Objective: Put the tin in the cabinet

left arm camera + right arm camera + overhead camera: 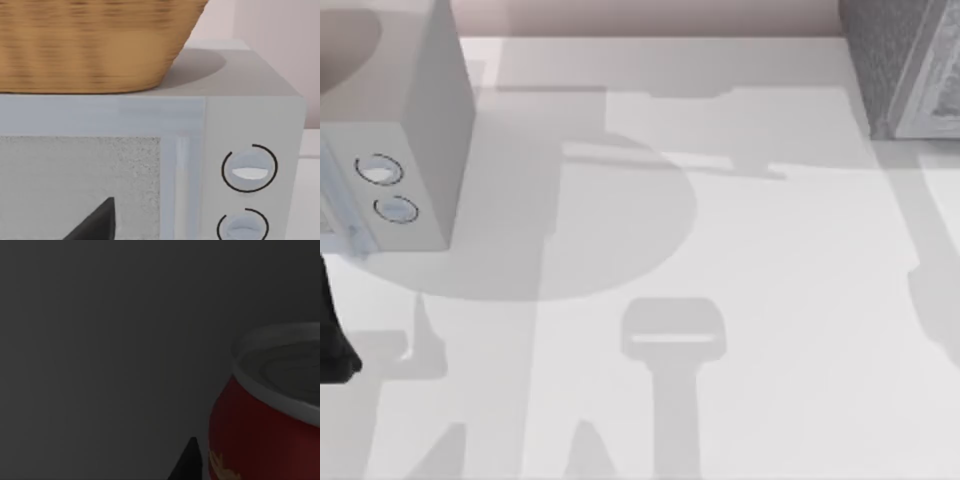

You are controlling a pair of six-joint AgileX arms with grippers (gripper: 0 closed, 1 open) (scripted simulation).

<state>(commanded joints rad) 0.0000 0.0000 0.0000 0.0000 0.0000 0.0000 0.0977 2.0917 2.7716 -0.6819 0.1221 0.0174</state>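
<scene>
The tin [265, 425] is a red can with a silver top and a yellow mark on its label, seen very close in the right wrist view against a plain dark grey surface. A dark tip of my right gripper [187, 462] shows just beside the tin's side; whether it touches the tin is not clear. The cabinet [905, 65], dark grey and speckled with a paler framed front, stands at the table's far right corner in the top view. My left gripper [97, 225] sits low in front of the pale grey box, and its dark arm [335, 335] shows at the table's left edge.
A pale grey box with two round dials [405, 130] stands at the far left of the table [720, 250]. In the left wrist view its front [250, 167] is close, and a wicker basket [90, 45] rests on top of it. Arm shadows lie across the table.
</scene>
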